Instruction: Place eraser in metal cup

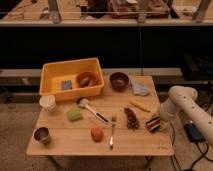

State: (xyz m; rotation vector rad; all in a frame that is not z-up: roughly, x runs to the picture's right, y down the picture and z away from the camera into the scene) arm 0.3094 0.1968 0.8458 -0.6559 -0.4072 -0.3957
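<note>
Gripper (159, 120) is low over the wooden table (75, 145), near its right edge and about mid-depth. Can't tell whether it's clamped or released; that end of the arm is just a dark blob against the eraser.

Eraser (153, 123): small rectangular block, dark with pale and reddish lengthwise stripes. It sits at the table's right edge, directly against the gripper on its left side. Looks like contact, but I can't confirm a grasp, or whether the block is resting on the wood.

Arm (187, 102): smooth white tube links coming in from beyond the table's right edge, with a rounded elbow above table level. The last link angles down and left to the gripper.

Working outward across the table:
- Dark brown lumpy cluster (131, 118), just left of the eraser.
- Slim yellow stick-shaped item (140, 105), behind those two, toward the right rear.
- Crumpled grey-blue cloth (140, 89) near the right rear corner.
- Dark maroon bowl (119, 80), round, at the rear edge.
- Fork (112, 133), metal, lying front-centre with its tines pointing rearward.
- Orange-red ball-shaped item (96, 133), just left of the fork.
- Brush (92, 109), with a white head and dark handle, lying diagonally mid-table.
- Green square sponge (75, 114), left of centre.
- Yellow plastic bin (71, 92) at the left rear, holding a blue-grey pad (66, 85) and an orange-brown bowl (86, 79).
- White ribbed cup (48, 103) at the left edge.

Metal cup (41, 134): dull grey tapered tumbler, upright at the front left corner. It's the full table width from the eraser and gripper.
</note>
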